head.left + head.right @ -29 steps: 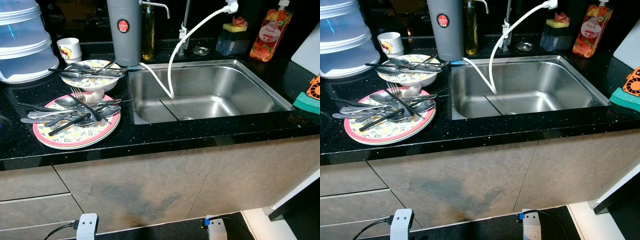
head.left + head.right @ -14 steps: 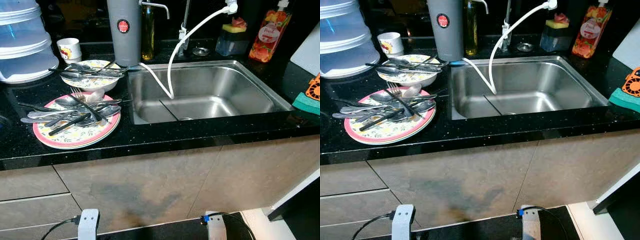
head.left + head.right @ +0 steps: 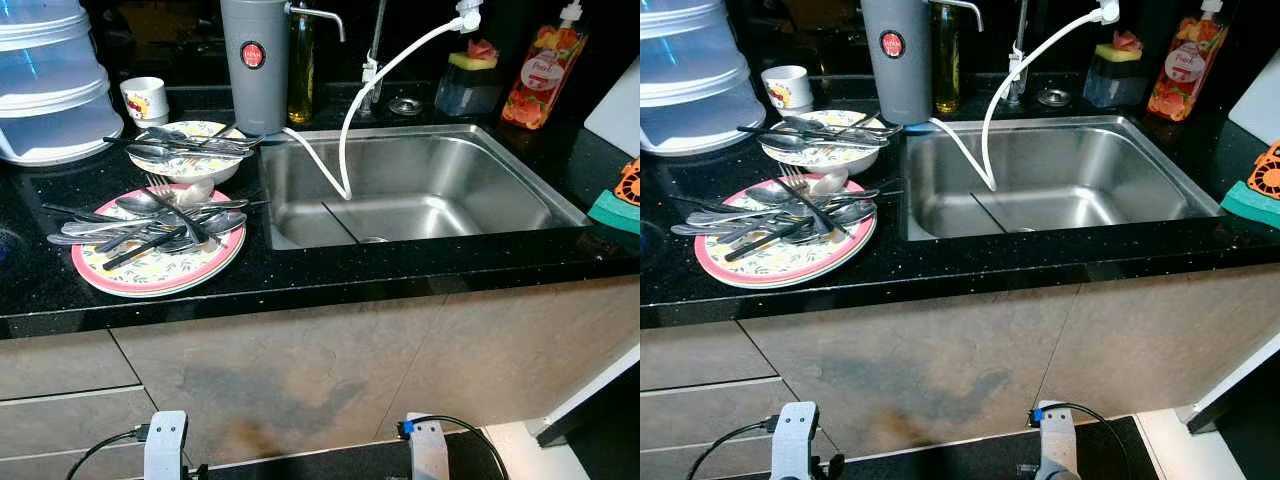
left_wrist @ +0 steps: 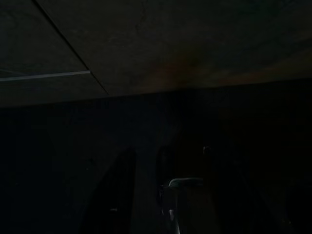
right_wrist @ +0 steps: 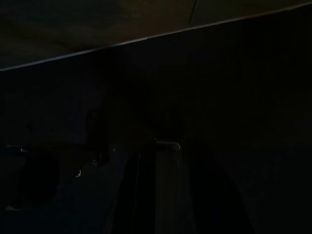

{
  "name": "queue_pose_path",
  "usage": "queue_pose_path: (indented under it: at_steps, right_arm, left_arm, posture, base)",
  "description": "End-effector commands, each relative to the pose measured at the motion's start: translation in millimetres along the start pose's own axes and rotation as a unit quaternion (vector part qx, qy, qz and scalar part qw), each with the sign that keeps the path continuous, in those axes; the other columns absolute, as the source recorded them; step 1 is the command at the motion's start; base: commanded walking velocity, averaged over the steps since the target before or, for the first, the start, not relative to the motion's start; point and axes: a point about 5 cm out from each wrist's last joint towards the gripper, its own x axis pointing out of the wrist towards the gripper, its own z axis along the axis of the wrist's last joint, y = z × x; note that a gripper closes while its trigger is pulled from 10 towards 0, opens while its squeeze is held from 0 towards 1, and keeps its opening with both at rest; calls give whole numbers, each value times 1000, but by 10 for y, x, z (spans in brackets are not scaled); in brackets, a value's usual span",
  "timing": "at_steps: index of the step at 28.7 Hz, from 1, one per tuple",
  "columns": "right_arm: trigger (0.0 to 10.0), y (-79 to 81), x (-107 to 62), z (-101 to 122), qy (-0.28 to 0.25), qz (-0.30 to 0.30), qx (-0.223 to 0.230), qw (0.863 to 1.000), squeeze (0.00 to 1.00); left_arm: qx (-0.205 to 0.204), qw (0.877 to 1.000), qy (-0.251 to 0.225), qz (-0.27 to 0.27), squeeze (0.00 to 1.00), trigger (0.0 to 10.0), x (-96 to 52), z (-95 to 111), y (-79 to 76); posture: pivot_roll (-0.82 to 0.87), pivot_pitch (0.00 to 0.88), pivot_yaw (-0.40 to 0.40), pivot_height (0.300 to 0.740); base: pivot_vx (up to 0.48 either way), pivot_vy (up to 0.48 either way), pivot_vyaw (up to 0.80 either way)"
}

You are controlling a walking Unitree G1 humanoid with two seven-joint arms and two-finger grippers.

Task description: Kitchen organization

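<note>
A black speckled stone countertop [image 3: 330, 275] ran across the scene over matte grey-brown cabinet fronts [image 3: 300, 370]. Set into it was a rectangular brushed-steel sink [image 3: 420, 190], with a thin white hose [image 3: 345, 140] curving down from the tap into the basin. On the robot's left side of the sink lay a round, pink-rimmed plate with a floral print [image 3: 158, 268], heaped with shiny metal cutlery [image 3: 150, 215]; most of the handles ran roughly left to right across the plate, while a fork and a black-handled piece crossed them diagonally. Just behind it stood a patterned bowl [image 3: 190, 160] with more utensils laid flat across its rim, their long axes also running left to right. Behind those stood a small white cup [image 3: 146, 98], a tall grey cylinder with a red badge [image 3: 254, 60] and a stacked translucent plastic container [image 3: 50, 80].

The left arm [image 3: 165, 450] and right arm [image 3: 428, 455] hung low before the cabinets, well below and apart from the plate. Both wrist views were very dark, so whether the left gripper and right gripper had their fingers apart or together could not be told.
</note>
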Motion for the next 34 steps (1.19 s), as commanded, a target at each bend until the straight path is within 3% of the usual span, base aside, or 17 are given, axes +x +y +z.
queue_pose_path:
  at_steps: [1,13,34]
  right_arm:
    - [10000,11,-7,-94,14,-1,13,1000,0]
    - [10000,25,-3,-82,14,-1,10,1000,0]
    - [10000,37,-6,-119,19,-2,19,1000,0]
  left_arm:
    - [-2,1000,22,4,0,10000,-16,-111,-10]
    - [-2,1000,18,1,0,10000,-3,-117,-79]
    - [-7,1000,3,21,0,10000,-23,-128,-42]
  posture:
    - [-20,117,17,740]
    - [-17,119,18,740]
    - [-1,107,15,740]
  base:
    - [0,0,0]
    - [0,0,0]
    - [0,0,0]
